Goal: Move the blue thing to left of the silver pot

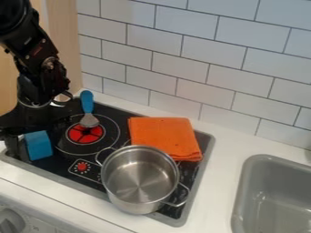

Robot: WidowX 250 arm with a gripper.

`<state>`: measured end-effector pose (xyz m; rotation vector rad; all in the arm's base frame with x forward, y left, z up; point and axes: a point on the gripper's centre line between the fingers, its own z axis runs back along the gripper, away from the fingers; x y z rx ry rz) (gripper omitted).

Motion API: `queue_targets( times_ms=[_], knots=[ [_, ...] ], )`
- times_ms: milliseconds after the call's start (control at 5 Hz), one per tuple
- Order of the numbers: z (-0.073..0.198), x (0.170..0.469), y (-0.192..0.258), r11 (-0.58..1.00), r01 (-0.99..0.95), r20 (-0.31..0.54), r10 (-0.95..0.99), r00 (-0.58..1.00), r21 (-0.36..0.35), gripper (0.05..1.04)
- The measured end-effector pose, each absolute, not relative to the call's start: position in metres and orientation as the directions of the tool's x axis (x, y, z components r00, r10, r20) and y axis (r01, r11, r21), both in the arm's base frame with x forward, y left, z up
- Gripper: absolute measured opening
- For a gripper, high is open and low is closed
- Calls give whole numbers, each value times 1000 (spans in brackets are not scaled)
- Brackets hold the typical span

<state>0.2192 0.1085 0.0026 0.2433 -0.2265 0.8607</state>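
Blue block (39, 145) sits by the hand (19, 152) near the stovetop's edge (32, 168), whether gripped I can't tell.

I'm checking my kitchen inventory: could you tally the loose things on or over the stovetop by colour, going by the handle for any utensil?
Blue: 2 (block, utensil)
Orange: 1 (folded cloth)
Silver: 1 (pot)
Total: 4

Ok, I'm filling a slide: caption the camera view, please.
Robot arm beside a blue block, left of the silver pot, with an orange cloth and blue-handled spatula on the stove.
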Motion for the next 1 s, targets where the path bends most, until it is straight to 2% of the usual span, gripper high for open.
queue_targets(
  times_ms=[400,1000],
  knots=[
    [21,218,105,644,-760,304,709,637,91,1001],
    [79,206,88,701,-713,325,673,664,6,1001]
  ],
)
